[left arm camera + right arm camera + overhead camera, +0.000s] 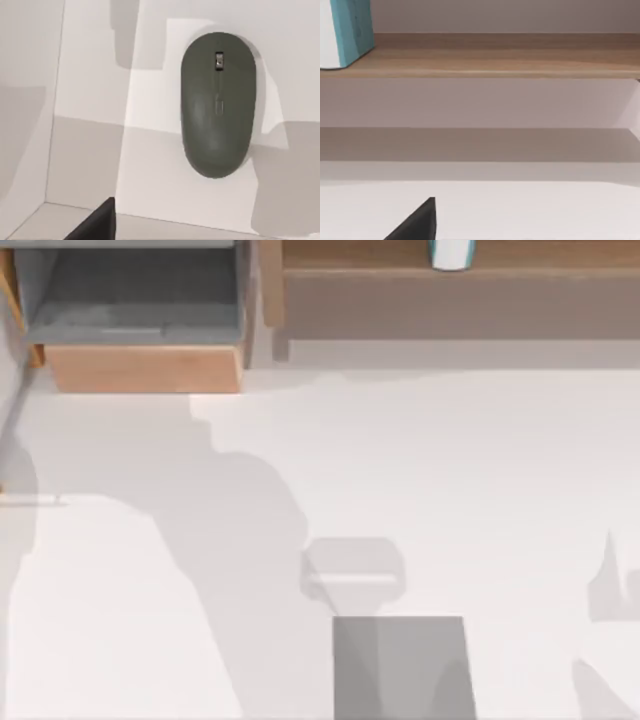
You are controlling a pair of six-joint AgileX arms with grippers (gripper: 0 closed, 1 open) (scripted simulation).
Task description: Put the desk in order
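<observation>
The white worktop (420,460) spans the top view, with a wooden drawer unit (140,365) at 11 o'clock and a long shelf (450,270) at 1 o'clock carrying a teal-and-white container (452,252). A grey mouse pad (400,665) lies at 6 o'clock. The left wrist view looks onto a dark mouse (218,102) lying on the worktop. I cannot tell how either pincer stands.

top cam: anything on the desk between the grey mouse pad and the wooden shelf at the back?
Nothing: in the top view the desk between mouse pad and wooden shelf carries only shadows.

A mouse pad (400,665) lies on the desk (450,470), shelf (450,280) behind
</observation>
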